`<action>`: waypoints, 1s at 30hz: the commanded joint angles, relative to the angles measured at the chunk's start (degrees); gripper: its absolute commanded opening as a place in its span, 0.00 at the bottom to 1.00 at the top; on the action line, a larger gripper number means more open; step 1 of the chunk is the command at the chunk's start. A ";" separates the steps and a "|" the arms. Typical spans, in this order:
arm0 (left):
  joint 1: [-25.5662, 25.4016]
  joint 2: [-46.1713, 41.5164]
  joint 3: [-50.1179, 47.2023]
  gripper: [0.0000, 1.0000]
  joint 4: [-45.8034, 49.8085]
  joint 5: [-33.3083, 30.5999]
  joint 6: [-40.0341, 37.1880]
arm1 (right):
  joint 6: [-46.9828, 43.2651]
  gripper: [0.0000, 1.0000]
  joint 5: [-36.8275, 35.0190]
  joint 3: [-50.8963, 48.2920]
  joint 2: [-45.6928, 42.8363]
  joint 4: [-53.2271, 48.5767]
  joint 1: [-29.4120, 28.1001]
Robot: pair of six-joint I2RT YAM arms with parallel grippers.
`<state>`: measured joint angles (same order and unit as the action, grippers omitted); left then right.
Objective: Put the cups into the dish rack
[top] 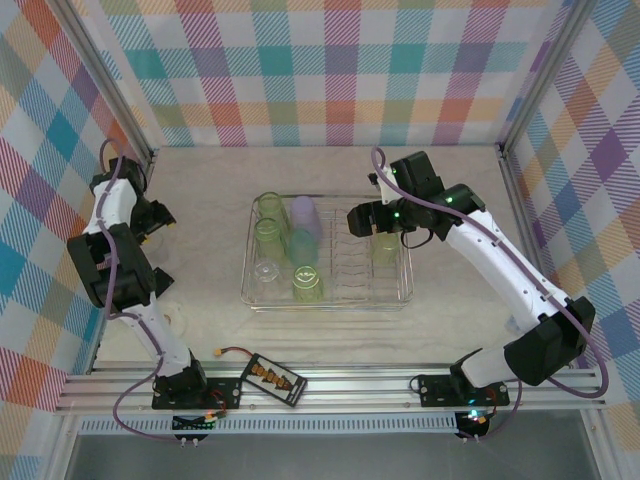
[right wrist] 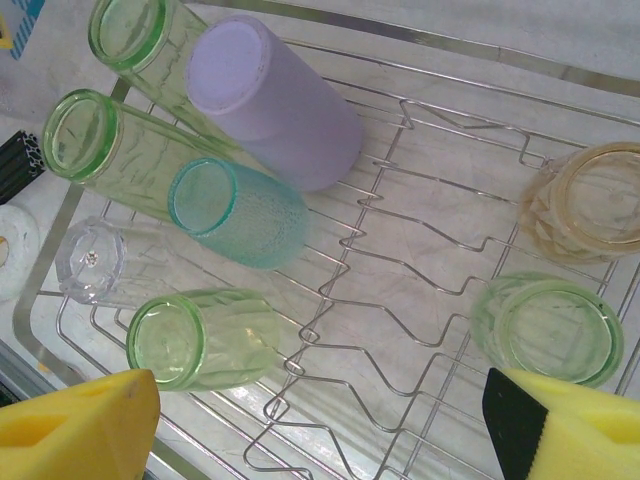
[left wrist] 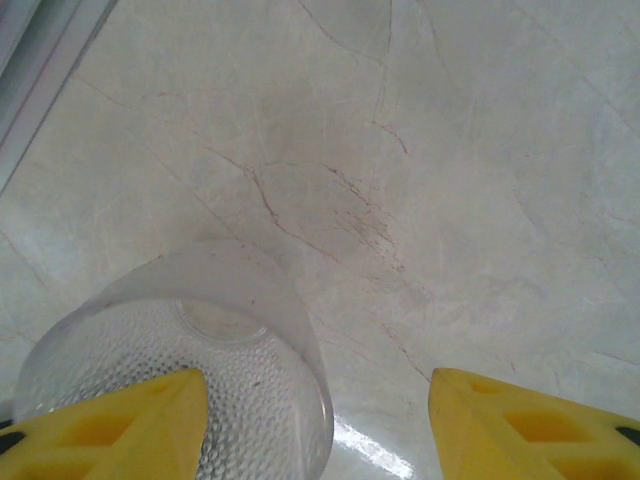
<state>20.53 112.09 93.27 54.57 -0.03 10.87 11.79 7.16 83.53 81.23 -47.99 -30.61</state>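
Cream stone-look desk [top: 200, 185] carries everything, and the dish rack [top: 330, 303] at its middle is your landmark. Eight cups are in the rack. Six crowd its left half, among them a lilac cup [right wrist: 275, 100] and a teal cup [right wrist: 235, 210]. Two sit in its right half, a yellowish cup [right wrist: 590, 205] and a green cup [right wrist: 550, 330].

Your right tool [right wrist: 320, 445] hangs over the rack's right half, jaws spread wide and empty.

Your left tool [left wrist: 315, 400] is well off the rack's left side, low over the desk, so it is the arm nearer the loose clear cup [left wrist: 250, 380]. That cup's mouth seems to face the tool, with its long axis roughly in line with the fingers. One yellow finger [left wrist: 110, 420] overlaps the mouth and the other stands apart beside it, so the cup's wall lies between them. The jaws are partly open, with nothing pinched yet.

I judge the coming move to be closing on that wall, then carrying the cup to the rack.
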 commanded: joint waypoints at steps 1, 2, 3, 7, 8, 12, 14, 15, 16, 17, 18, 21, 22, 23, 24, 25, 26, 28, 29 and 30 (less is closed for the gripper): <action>-0.49 1.15 0.90 0.59 -1.15 0.01 0.46 | 0.69 0.85 0.59 0.60 -0.19 0.44 -0.24; -0.56 1.49 0.94 0.58 -1.29 0.02 0.55 | 0.69 0.85 0.54 0.55 -0.33 0.44 -0.24; -0.65 1.87 1.11 0.58 -1.46 0.08 0.64 | 0.69 0.85 0.51 0.51 -0.25 0.43 -0.24; -1.47 2.96 1.47 0.52 -1.94 -0.40 0.92 | 1.03 0.84 0.58 0.52 -0.11 0.57 -0.19; -1.50 2.98 1.19 0.49 -2.36 -0.48 1.22 | 1.08 0.85 0.58 0.54 -0.11 0.66 -0.24; -1.64 2.61 -0.58 0.42 -4.10 -0.59 2.13 | 1.51 0.85 0.61 0.51 -0.24 0.61 -0.24; -1.72 2.68 -0.90 0.39 -4.20 -0.84 2.13 | 1.69 0.85 0.49 0.47 -0.52 0.45 -0.24; -1.73 2.61 -0.99 0.37 -4.25 -0.84 2.05 | 1.81 0.84 0.44 0.38 -0.59 0.44 -0.24; -1.86 2.71 -1.15 0.36 -4.29 -0.80 2.04 | 1.94 0.84 0.40 0.42 -0.71 0.35 -0.24; -1.90 2.71 -1.25 0.34 -4.38 -0.89 1.94 | 2.04 0.84 0.40 0.48 -0.74 0.35 -0.28; -1.99 2.77 -1.38 0.31 -4.34 -0.84 1.96 | 2.15 0.84 0.49 0.49 -0.81 0.26 -0.20; -2.24 2.48 -1.82 0.22 -4.38 -0.71 1.96 | 2.54 0.84 0.49 0.89 -1.20 0.00 -0.24; -2.30 2.28 -1.98 0.18 -4.47 -0.71 1.89 | 2.78 0.84 0.49 0.91 -1.41 -0.08 -0.26; -2.43 1.91 -2.19 0.15 -4.53 -0.70 1.87 | 2.90 0.84 0.49 0.86 -1.71 -0.16 -0.20; -2.43 1.46 -2.51 0.13 -4.68 -0.57 1.87 | 3.16 0.84 0.44 0.87 -2.06 -0.22 -0.28; -2.48 0.94 -2.73 0.10 -4.72 -0.30 1.79 | 3.45 0.84 0.36 0.88 -2.49 -0.33 -0.24; -2.52 0.44 -2.91 0.08 -4.65 0.00 1.78 | 3.65 0.84 0.31 0.85 -2.92 -0.41 -0.24; -2.57 -0.98 -3.10 0.04 -4.12 0.74 1.79 | 4.18 0.84 -0.14 0.69 -4.02 -0.61 -0.24; -2.53 -1.74 -2.84 0.02 -3.24 1.34 1.87 | 4.36 0.84 -0.49 0.61 -4.59 -0.79 -0.24; -2.52 -2.91 -2.39 0.00 -1.93 1.94 1.87 | 4.38 0.83 -1.01 0.59 -5.28 -1.03 -0.24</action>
<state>18.65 113.10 91.35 50.72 -0.25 12.56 14.81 6.85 83.55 79.07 -48.12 -30.61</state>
